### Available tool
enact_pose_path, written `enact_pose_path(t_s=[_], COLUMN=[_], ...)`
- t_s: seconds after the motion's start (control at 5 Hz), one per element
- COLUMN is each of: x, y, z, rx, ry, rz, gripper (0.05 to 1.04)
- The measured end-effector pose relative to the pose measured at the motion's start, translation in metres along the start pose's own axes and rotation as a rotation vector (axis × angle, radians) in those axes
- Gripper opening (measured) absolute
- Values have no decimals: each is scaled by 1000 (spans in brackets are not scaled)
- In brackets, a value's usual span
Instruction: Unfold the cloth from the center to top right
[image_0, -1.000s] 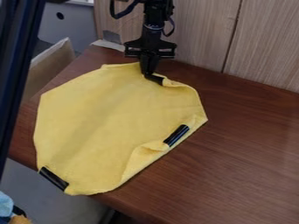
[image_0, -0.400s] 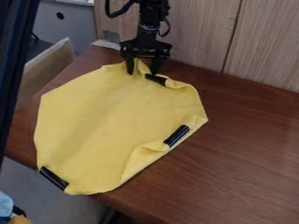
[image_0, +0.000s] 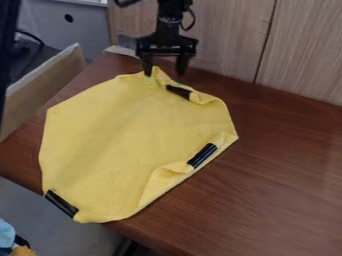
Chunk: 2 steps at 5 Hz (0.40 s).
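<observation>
Pale wood-grain panels (image_0: 300, 55) stand behind a brown table (image_0: 280, 185).

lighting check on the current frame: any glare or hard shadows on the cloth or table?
Camera view: soft pale sheen on the table at right, no harsh glare; faint broad shading across the yellow cloth, no hard-edged shadow on its flat middle.

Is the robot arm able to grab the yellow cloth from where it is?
Probably yes! Its gripper is open, right by the top edge of the yellow cloth, and I see nothing blocking the way.
</observation>
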<state>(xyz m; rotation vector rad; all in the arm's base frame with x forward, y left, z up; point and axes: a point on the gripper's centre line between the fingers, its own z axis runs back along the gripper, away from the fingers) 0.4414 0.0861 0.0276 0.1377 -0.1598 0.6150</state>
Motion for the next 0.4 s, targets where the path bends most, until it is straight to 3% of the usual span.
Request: enact_pose_path(t_s=[0.4], x=[-18], y=[24], z=[33], rx=[-35], ry=[-37], rz=[9], gripper=[1000])
